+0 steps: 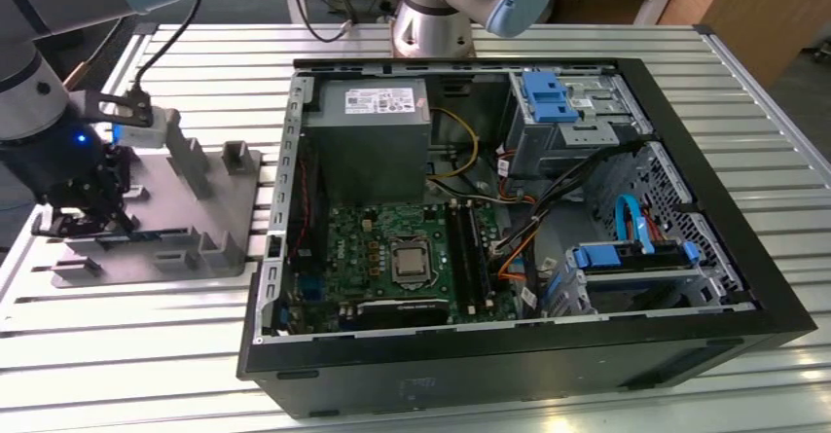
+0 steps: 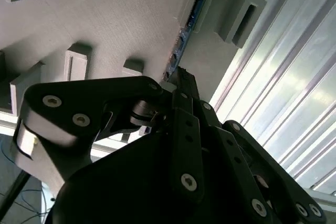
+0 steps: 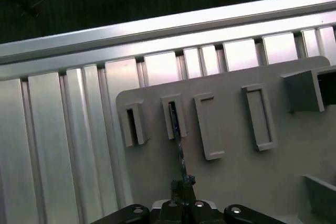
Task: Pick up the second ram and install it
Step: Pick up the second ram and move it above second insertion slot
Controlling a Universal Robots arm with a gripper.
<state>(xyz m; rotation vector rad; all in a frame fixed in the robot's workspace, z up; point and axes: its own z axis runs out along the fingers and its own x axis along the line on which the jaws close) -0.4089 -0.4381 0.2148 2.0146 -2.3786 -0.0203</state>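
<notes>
The end effector (image 3: pixel 184 183) is hanging low over the grey holder (image 3: pixel 236 177), which is lying on the slatted metal surface (image 1: pixel 130 355) to the exterior view's left of the open computer case (image 1: pixel 520 365). The memory stick (image 3: pixel 177 140) is standing on edge in that holder. Its far end is sitting in the second slotted post from the holder's rounded corner, and its near end is running in next to the closed fingertips. In both wrist views the fingers (image 2: pixel 181 108) are drawn in narrow beside the stick's near end and seem not to be pinching it. The dark finger links are hiding the near end itself, so the lack of a hold is a judgement rather than something plainly seen.

The step in hand looks like the pick-up, with the stick not yet out of its post. Doing it well is asking for a square grip: the fingers pressing flat on the two faces of the board, in line with its length, not skewed across a corner. The lift is best going straight along the post's slot, slowly, so that the thin board is not bending or scraping against the slot walls. Any twist of the wrist while the far end is sitting in the post is risking a jam, or the stick slipping in the fingers.

The long black slots (image 1: pixel 468 248) on the board inside the case are lying well apart from the end effector.
</notes>
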